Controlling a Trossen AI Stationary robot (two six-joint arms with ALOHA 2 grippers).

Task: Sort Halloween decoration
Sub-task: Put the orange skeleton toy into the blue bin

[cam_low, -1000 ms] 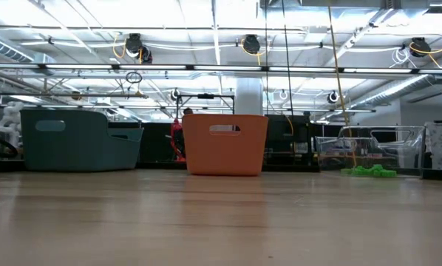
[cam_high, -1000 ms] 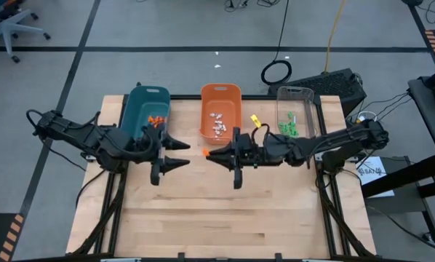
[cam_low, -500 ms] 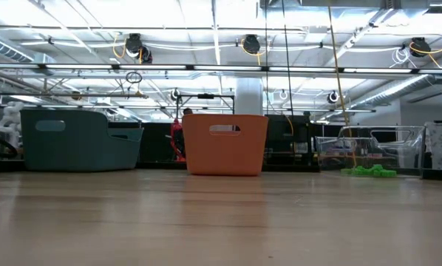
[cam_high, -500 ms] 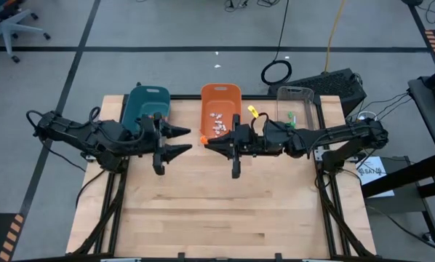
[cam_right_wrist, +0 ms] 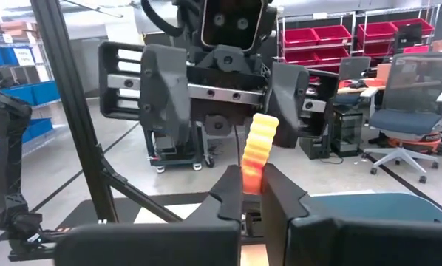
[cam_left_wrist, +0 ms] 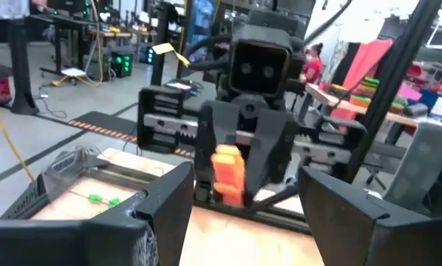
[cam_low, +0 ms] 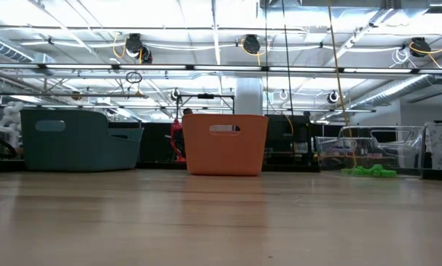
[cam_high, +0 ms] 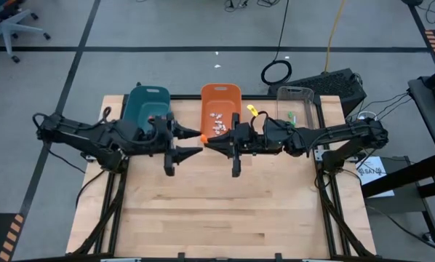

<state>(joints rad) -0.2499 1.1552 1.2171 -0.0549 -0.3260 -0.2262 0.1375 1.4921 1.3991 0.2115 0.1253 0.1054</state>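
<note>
Handover step, mid-counter, above the wooden counter (cam_high: 217,211).

R gripper (cam_high: 206,143): jaws closed on a small orange ribbed plastic trinket (cam_right_wrist: 256,151), pinched at its lower end, upper end sticking out free. In high view the trinket shows as an orange speck at the R fingertips, just in front of the orange plastic bin (cam_high: 220,109), between the two grippers.

L gripper (cam_high: 196,142): jaws wide apart, nothing held. Faces the R gripper head-on; its fingers bracket the trinket's position, tips near but not yet touching as far as I can tell. L wrist view looks straight at the trinket, centred between its own fingers (cam_left_wrist: 162,214).

Bins, far edge of counter: dark teal plastic bin (cam_high: 148,109) at left, orange bin in middle w/ white bits inside, clear plastic bin (cam_high: 296,109) at right w/ green bits (cam_high: 288,129).

Judgement: orange piece is being passed R→L, prob. bound for teal bin on L side. Next: L must advance slightly, close on the free end, then R lets go. Risk: small part, short free end; a misaligned pinch could drop it.
</note>
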